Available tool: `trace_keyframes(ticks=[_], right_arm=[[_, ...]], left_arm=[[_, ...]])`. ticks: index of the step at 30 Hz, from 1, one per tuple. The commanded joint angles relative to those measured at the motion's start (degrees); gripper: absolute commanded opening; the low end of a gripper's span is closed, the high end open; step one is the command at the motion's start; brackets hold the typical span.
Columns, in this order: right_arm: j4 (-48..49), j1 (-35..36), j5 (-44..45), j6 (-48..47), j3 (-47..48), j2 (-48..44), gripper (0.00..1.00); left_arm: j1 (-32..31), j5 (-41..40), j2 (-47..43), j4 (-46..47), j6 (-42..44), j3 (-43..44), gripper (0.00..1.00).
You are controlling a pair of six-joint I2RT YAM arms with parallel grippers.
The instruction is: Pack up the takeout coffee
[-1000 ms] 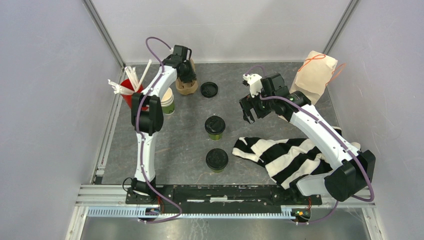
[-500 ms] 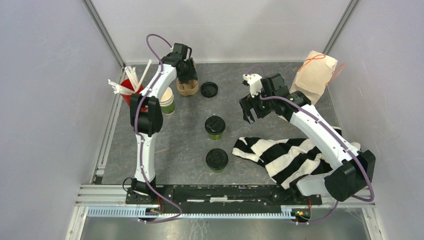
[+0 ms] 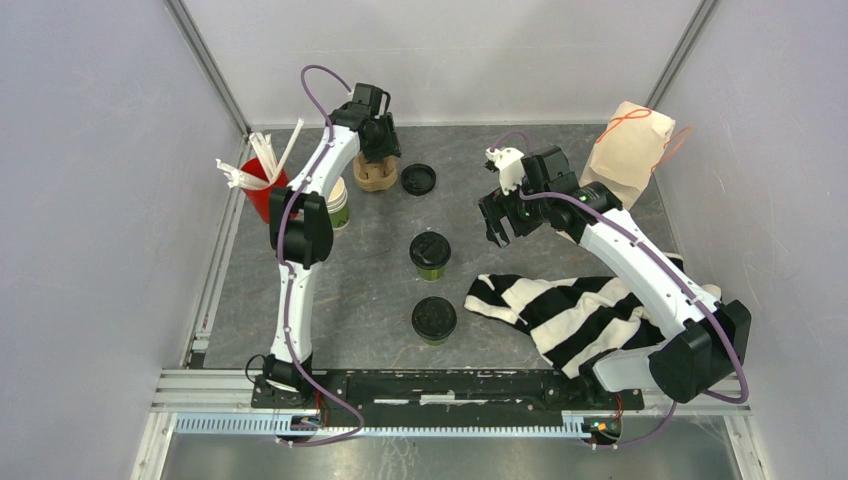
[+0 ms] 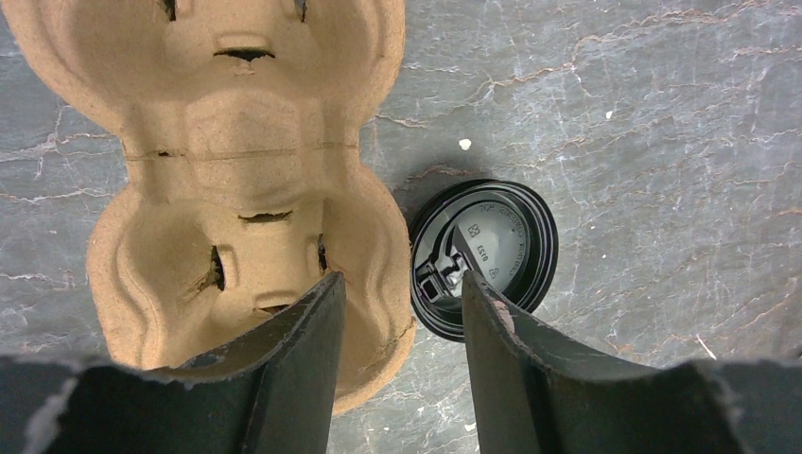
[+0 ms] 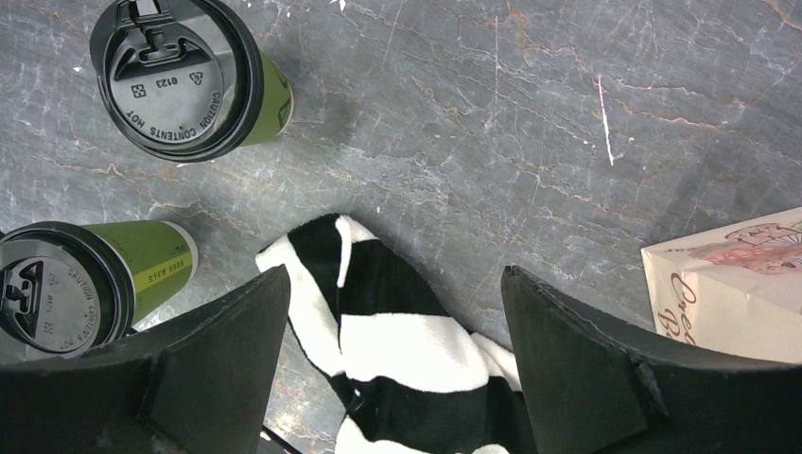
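Apparently the left fingers (image 4: 284, 378), spread, straddle the rim of the pulp cup carrier (image 4: 236, 142); close squarely on it, clear of the loose black lid (image 4: 492, 251) under one finger. Two lidded green cups (image 5: 180, 76) stand apart, outside the spread right fingers (image 5: 217, 369).

in the left wrist view the cup carrier (image 4: 236, 142) runs off the top edge. its near lobe is hidden behind 1 finger (image 4: 284, 378) of the left gripper (image 4: 399, 284), and the other finger covers the near rim of the loose black lid (image 4: 501, 236). from above, that gripper hides the carrier's far part by the bench's far edge. in the right wrist view 1 green cup (image 5: 85, 279) is cut by the left edge. the striped cloth (image 5: 397, 350) passes behind both fingers and off the bottom. the paper bag (image 5: 728, 293) is cut by the right edge, its print only partly legible. near the bench's left edge the left arm (image 3: 300, 225) covers part of the open-topped cup (image 3: 336, 205).
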Motion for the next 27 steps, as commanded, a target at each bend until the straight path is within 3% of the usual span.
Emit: trace_keyframes(ticks=[1, 5, 16, 21, 27], right_arm=[[1.18, 0.40, -0.52, -0.71, 0.77, 0.25, 0.89], [1.13, 0.48, -0.42, -0.71, 0.76, 0.21, 0.89], [1.09, 0.43, -0.51, -0.80, 0.78, 0.30, 0.89], [1.08, 0.44, -0.49, -0.80, 0.82, 0.29, 0.89], [1.09, 0.44, -0.44, -0.80, 0.78, 0.30, 0.89]], left_arm=[[-0.26, -1.12, 0.83, -0.07, 3.36, 2.32, 0.50], [-0.29, -1.28, 0.92, -0.03, 3.12, 2.60, 0.43], [-0.29, -1.04, 1.90, -0.79, 3.16, 2.74, 0.46], [-0.29, -1.21, 1.78, -0.82, 3.05, 2.80, 0.38], [-0.29, -1.21, 1.14, -0.61, 3.27, 2.94, 0.36]])
